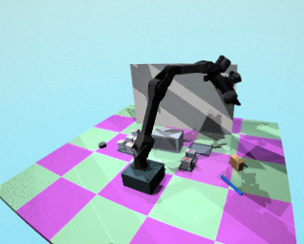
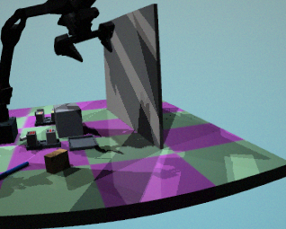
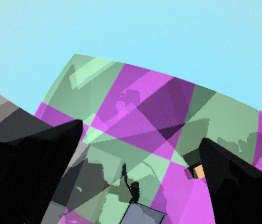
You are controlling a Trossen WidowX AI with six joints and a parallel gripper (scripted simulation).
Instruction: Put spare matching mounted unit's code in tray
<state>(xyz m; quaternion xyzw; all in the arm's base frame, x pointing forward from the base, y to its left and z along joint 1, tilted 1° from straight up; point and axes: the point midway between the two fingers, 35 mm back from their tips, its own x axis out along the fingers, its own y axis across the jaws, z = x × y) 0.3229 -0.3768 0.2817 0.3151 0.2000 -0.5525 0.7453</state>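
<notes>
My gripper [image 2: 96,56] [image 3: 144,135] is open and empty, high above the table, in front of the upright panel. The flat grey-blue tray [image 1: 201,149] [image 2: 83,143] [image 3: 141,214] lies far below it, with nothing seen in it. A small grey unit with a reddish top [image 1: 187,163] [image 2: 31,138] and another such unit [image 1: 190,153] [image 2: 50,135] stand on a dark base beside the tray. More small light units [image 1: 125,144] [image 2: 40,115] stand near the large grey box. No part code is readable, and I cannot tell which unit is the mounted one.
The large grey box [image 1: 168,142] [image 2: 69,121] stands behind the units. The tall panel [image 1: 181,99] [image 2: 131,74] rises beyond it. An orange-brown block [image 1: 236,163] [image 2: 57,161] [image 3: 199,171] and a blue stick [image 1: 231,185] [image 2: 13,171] lie nearer the front. A dark puck [image 1: 102,144] lies left.
</notes>
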